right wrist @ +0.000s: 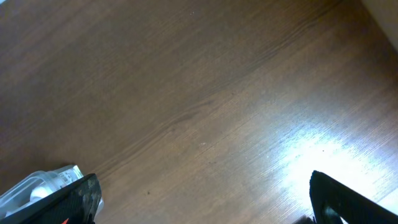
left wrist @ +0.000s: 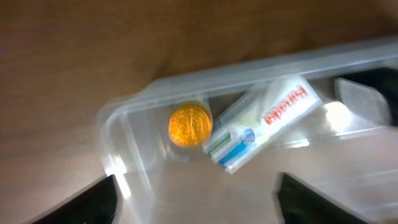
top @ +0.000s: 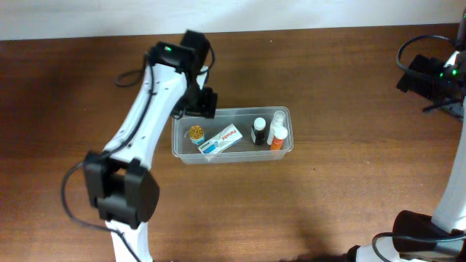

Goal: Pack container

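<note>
The clear plastic container (top: 284, 112) stands on the table's middle. It holds a gold-capped item (top: 195, 132), a white medicine box (top: 220, 140), a black bottle (top: 258, 131) and a white-and-orange bottle (top: 277, 135). My left gripper (top: 199, 102) hovers at the container's back left corner, open and empty. In the left wrist view (left wrist: 196, 193) its fingers spread wide above the container (left wrist: 124, 112), the gold cap (left wrist: 190, 125) and the medicine box (left wrist: 264, 121). My right gripper (top: 429, 76) is far right, open and empty (right wrist: 202, 199).
The table is dark brown wood (top: 349, 196). The right arm's base (top: 422, 233) stands at the front right, the left arm's base (top: 124, 193) at the front left. A corner of the container shows in the right wrist view (right wrist: 37, 186).
</note>
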Motion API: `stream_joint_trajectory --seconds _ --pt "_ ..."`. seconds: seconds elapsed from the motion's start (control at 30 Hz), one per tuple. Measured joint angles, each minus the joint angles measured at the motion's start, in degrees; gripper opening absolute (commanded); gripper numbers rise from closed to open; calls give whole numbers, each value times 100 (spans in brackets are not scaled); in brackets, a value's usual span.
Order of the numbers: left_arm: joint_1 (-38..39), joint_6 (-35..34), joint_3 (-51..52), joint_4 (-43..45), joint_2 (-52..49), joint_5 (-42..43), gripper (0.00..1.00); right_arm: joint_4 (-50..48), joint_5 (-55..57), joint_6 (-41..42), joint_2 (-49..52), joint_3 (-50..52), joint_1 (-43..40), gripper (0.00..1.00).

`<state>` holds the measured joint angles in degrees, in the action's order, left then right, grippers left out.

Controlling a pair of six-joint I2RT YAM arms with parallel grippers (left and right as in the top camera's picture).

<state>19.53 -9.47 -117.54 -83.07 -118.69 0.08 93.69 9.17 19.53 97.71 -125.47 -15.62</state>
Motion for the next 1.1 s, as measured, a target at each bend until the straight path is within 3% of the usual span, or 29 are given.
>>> stream_joint_trajectory --seconds 0.3,0.5,0.83,0.93,1.1 --pt "-4 -24 -785 -1320 1567 98 99 0 0 0 0 0 0 98" --pt "-4 -20 -807 -1349 2553 601 99 0 0 0 0 0 0 98" --pt "-4 680 -411 -1338 3571 428 99 0 0 -2 0 0 0 98" --pt "-61 756 365 -960 4116 26 99 -2 2 -2 0 0 0 98" --pt "-614 977 2404 1257 5128 -160 100 -4 0 -2 0 0 0 98"
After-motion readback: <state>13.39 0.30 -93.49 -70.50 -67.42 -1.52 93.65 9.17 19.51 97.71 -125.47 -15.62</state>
